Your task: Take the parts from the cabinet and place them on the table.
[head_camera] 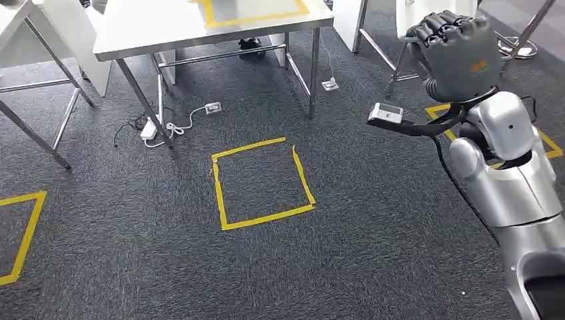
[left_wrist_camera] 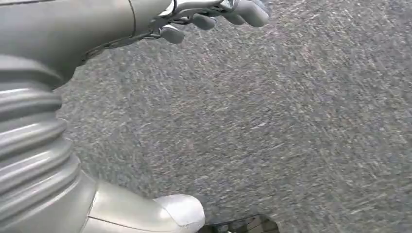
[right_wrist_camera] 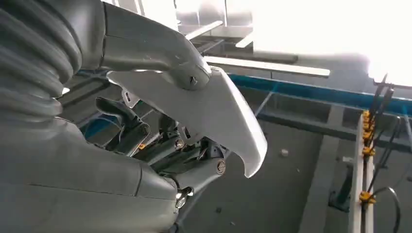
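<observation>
Clearly the right hand (head_camera: 456, 50) is the one that counts — raised at the upper right of the head frame, fingers (right_wrist_camera: 145, 131) clamped on a pale, curved part (right_wrist_camera: 218, 121). Its goal, the bench (head_camera: 153, 27), lies toward the upper left. Meanwhile the left hand (left_wrist_camera: 214, 14) hangs over carpet, fingers apart.

The head view is bright and sharp with soft shadows under the table (head_camera: 200, 27), the carpet (left_wrist_camera: 291, 126) in the left wrist view is smeared and blurry, and white glare washes out the right wrist view's corner.
</observation>
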